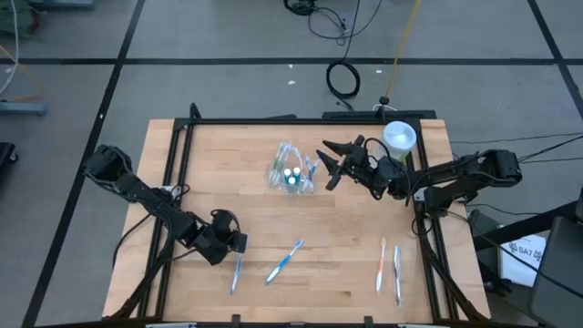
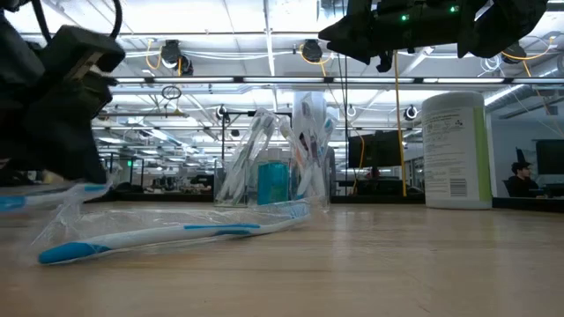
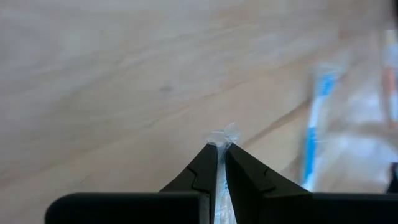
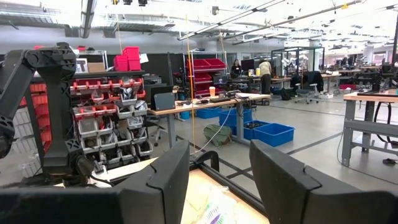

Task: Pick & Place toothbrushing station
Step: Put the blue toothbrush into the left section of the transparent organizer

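toothbrushing station [image 1: 292, 170], contents blurred, edges faint

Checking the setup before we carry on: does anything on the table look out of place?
Yes: three toothbrushes lie loose on the table instead of in the clear toothbrushing station: a blue one mid-front, two front right.

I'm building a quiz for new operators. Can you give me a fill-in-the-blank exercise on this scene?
1. The left gripper has its fingers closed on the wrapper of a ____ lifted just off the table.
2. The right gripper, its fingers apart, is beside the clear ____ container.
3. The white canister stands at the table's far ____ corner.

Missing words: toothbrush; plastic; right
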